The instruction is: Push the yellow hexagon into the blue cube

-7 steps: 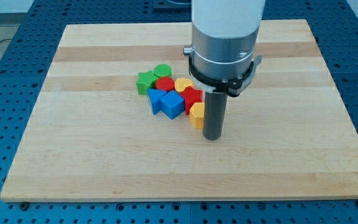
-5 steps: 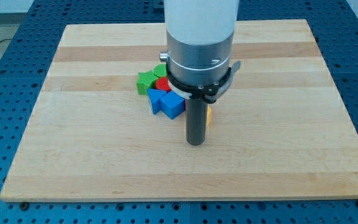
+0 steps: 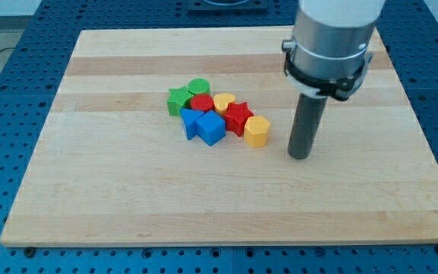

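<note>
After swinging out from over the cluster to the view's right, my tip (image 3: 300, 156), a bare rod with no tool to spread or pinch, stands apart from the yellow hexagon (image 3: 256, 131), which has shifted rightward, farther from the blue cube (image 3: 211, 129) on the worktop (image 3: 112, 198).
</note>
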